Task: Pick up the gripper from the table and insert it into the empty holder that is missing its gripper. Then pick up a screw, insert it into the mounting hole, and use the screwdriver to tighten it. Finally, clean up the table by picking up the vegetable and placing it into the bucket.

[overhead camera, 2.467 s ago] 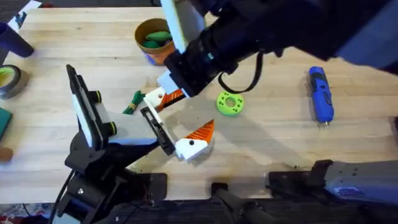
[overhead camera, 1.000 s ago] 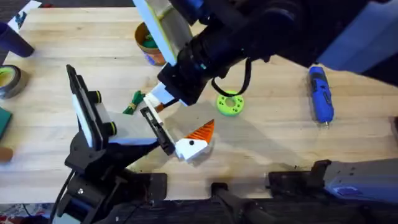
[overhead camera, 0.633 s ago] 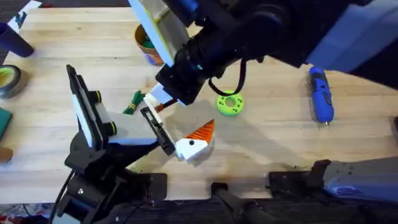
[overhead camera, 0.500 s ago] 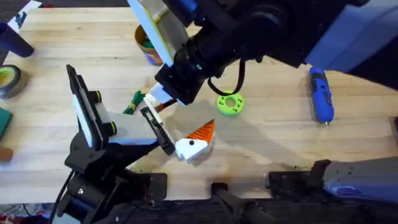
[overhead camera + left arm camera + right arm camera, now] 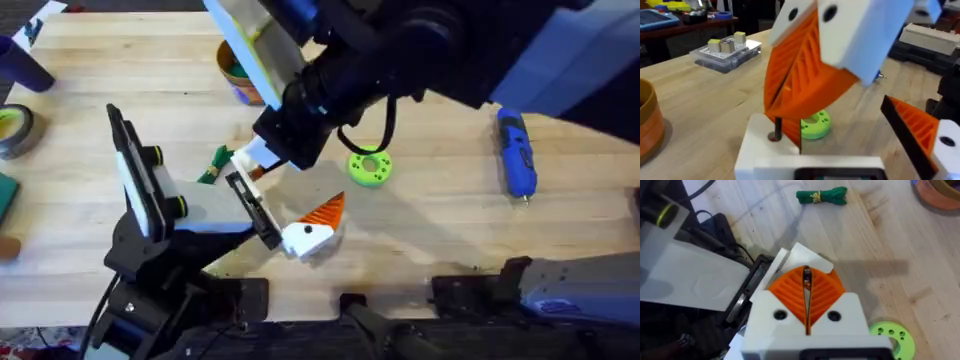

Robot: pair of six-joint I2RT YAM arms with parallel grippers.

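Overhead, the right gripper [image 5: 806,305], white with orange ribbed pads, pinches a small dark screw [image 5: 806,278] over the white plastic gripper block [image 5: 247,157]. Whether the left gripper [image 5: 805,155] grips cannot be told. The green leafy toy vegetable [image 5: 214,166] lies just beside.

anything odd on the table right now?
One thing: the toy vegetable lies loose on the wood beside the holder, not in the bucket. The screwdriver lies flat far off to the right, untouched. Nothing looks spilled or broken.
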